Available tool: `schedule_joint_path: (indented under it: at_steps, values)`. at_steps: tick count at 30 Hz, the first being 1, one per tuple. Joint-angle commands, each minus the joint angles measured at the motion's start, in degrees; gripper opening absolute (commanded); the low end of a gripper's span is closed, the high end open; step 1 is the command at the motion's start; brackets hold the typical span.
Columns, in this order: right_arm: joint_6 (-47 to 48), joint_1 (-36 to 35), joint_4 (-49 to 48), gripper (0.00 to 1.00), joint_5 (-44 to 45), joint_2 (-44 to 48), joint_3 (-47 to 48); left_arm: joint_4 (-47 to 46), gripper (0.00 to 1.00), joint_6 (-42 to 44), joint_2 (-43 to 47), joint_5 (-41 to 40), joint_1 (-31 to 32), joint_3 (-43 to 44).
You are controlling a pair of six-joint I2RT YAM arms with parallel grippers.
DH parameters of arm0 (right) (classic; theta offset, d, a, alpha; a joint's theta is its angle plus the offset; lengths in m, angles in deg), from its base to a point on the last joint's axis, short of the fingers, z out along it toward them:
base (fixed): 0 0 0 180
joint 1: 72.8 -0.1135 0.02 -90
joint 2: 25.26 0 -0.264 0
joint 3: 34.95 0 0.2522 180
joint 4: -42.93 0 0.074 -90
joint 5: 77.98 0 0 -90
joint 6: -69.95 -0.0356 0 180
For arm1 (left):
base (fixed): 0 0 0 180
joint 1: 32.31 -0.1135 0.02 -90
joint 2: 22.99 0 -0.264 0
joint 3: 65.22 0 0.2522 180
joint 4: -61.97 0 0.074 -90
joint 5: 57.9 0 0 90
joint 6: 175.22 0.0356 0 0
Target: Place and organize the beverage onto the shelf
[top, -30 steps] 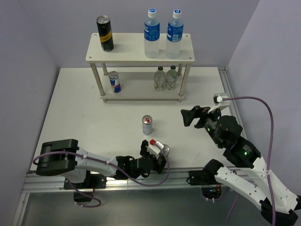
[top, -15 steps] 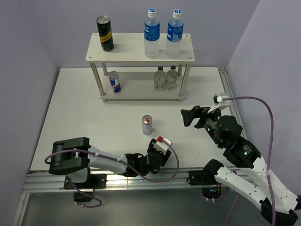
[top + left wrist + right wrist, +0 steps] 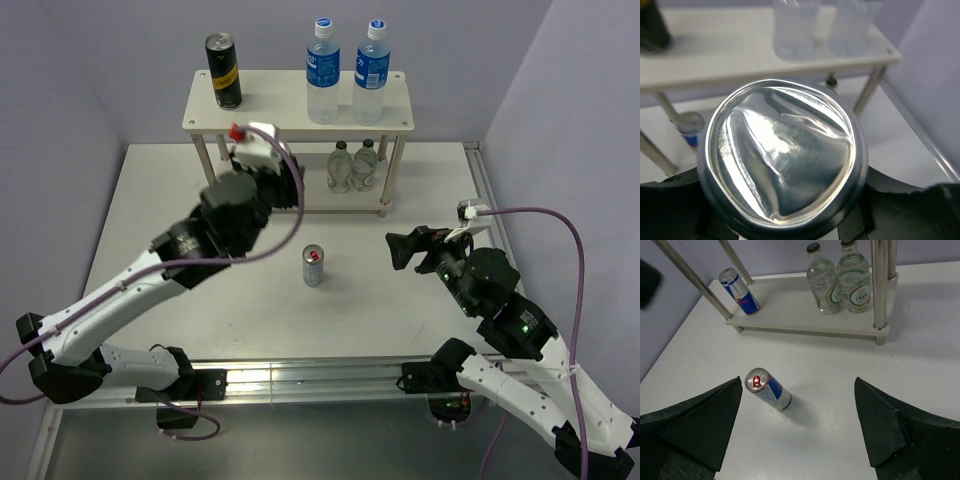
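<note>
The left hand [image 3: 265,165] is closed around a held can [image 3: 780,170]. In its wrist view only the dented silver bottom of this can shows, with a black finger [image 3: 900,200] pressing at each side, so I cannot tell which kind of drink it is. The bottom faces the camera, which suggests the can is lying along the hand and not hanging upright.

The left arm is stretched forward and raised. It brings the hand just in front of the shelf [image 3: 280,110], near the level of the top board and toward its left half. I think the aim is the free place on the top board, between the black-and-gold can [image 3: 223,70] at the left and the two water bottles [image 3: 346,70] at the right. The can is not yet on the board.

On the lower board stand a blue-and-silver can [image 3: 739,292] at the left and two green-labelled bottles [image 3: 840,282] at the right, so similar drinks are kept together.

One more slim can [image 3: 314,265] stands alone on the tabletop [image 3: 380,310], well apart from the shelf. The right hand [image 3: 405,248] is wide open and holds nothing. It points at this slim can from the right, well above the tabletop, probably ready to take it afterwards.
</note>
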Motion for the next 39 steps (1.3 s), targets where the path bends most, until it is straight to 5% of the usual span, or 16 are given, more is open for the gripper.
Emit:
schedule_joint_path:
  at_steps: [1,7,20,39]
  values:
    - [0.04,-0.49,-2.13,1.00,-0.22,0.71,-0.10,6.98,0.00,5.12,-2.13,5.88,-6.39,14.56]
    - [-0.23,-0.49,-2.48,1.00,-0.48,1.59,-0.62,12.44,0.00,6.54,-11.89,15.63,-19.47,30.05]
    - [-0.58,-0.58,-2.66,1.00,-1.36,2.91,-1.15,20.79,0.00,5.74,-32.46,24.69,-31.89,60.31]
    - [-0.66,-0.84,-2.83,1.00,-1.89,3.43,-1.42,16.93,0.00,8.47,-35.80,23.03,-34.27,57.25]
